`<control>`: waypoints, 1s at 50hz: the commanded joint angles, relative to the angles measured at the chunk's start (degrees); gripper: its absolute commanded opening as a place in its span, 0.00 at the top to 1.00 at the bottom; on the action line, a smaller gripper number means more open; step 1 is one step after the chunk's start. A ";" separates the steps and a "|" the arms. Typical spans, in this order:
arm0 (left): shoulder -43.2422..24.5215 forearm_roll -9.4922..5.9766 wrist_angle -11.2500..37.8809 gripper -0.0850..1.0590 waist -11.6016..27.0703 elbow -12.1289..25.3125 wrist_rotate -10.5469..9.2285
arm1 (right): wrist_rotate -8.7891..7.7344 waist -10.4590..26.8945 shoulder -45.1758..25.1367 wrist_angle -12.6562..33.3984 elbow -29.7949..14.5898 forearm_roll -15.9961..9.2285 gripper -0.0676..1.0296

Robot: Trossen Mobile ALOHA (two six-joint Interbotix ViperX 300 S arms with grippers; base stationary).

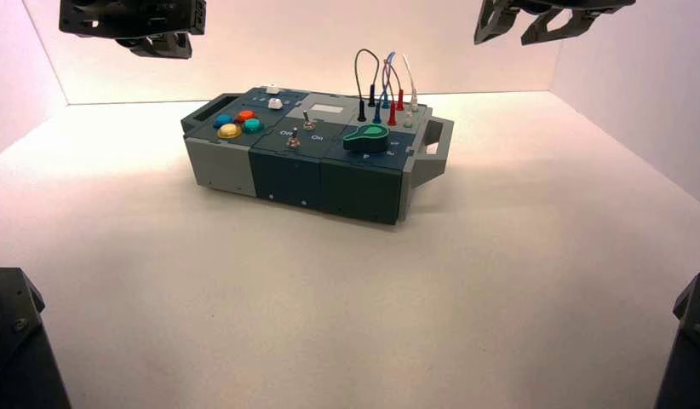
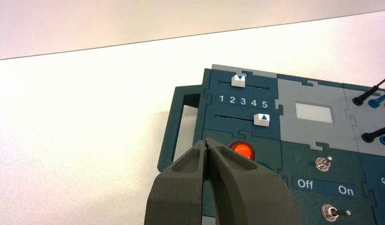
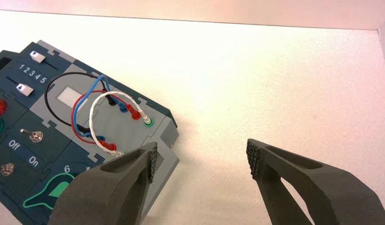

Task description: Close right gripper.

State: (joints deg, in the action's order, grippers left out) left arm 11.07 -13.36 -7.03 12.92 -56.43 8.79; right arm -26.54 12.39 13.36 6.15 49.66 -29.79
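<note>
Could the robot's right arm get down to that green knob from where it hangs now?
Probably yes. The right gripper hangs open above the box's wire end, and the green knob sits exposed just in front of the looping wires, which it would need to avoid.

box (image 2: 256, 140) | slider scale (image 2: 243, 100): "1 2 3 4 5" | switch label (image 2: 325, 186): "Off", "On" | knob dial: "6"
</note>
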 commanded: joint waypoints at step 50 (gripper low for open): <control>0.97 0.09 -0.18 0.95 0.26 1.58 0.09 | 0.26 0.26 1.49 2.46 -2.02 -1.93 0.35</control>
State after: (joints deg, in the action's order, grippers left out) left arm 11.07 -13.45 -6.94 12.92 -56.43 8.79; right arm -26.28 12.48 14.41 8.61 49.13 -31.46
